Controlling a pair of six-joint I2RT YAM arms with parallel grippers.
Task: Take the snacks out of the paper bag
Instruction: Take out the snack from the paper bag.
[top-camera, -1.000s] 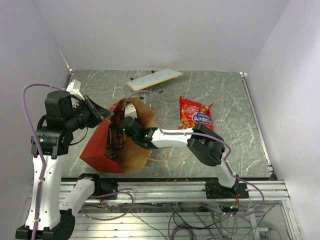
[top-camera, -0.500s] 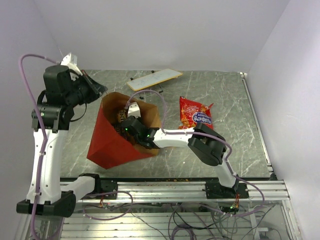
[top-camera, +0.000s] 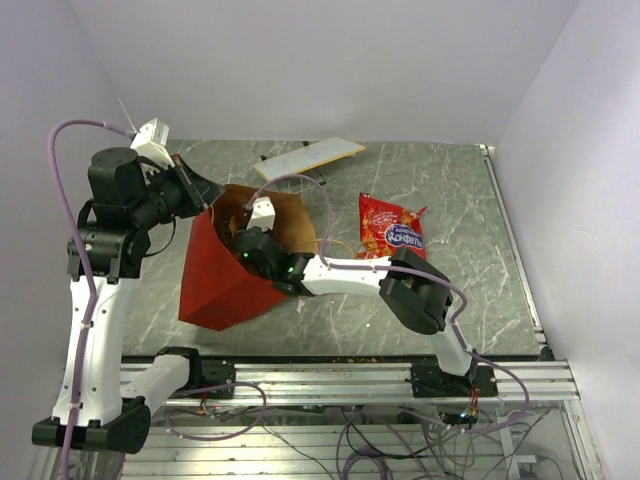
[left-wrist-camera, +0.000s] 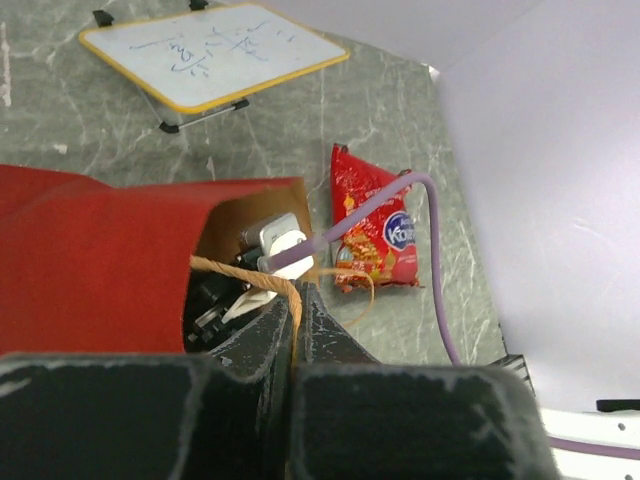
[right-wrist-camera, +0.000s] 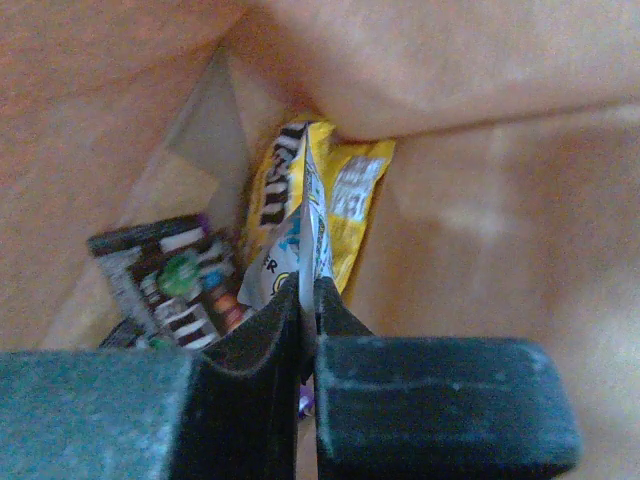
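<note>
The red paper bag (top-camera: 222, 278) stands tilted on the table, its brown mouth facing up and right. My left gripper (left-wrist-camera: 297, 300) is shut on its tan string handle (left-wrist-camera: 245, 278) at the bag's upper left rim (top-camera: 205, 195). My right gripper (right-wrist-camera: 308, 295) is deep inside the bag, shut on the edge of a yellow candy packet (right-wrist-camera: 345, 190). A brown candy packet (right-wrist-camera: 170, 275) lies beside it inside the bag. The red chip bag (top-camera: 391, 229) with a blue oval logo lies on the table right of the bag, also seen in the left wrist view (left-wrist-camera: 372, 228).
A flat white board (top-camera: 308, 157) on thin legs stands at the back of the table behind the bag; it also shows in the left wrist view (left-wrist-camera: 205, 50). Grey walls close in the left, back and right sides.
My left gripper has lifted the bag by its handle from lying open-side toward the right to standing more upright. My right gripper has stayed inside the bag and shifted up with it.
</note>
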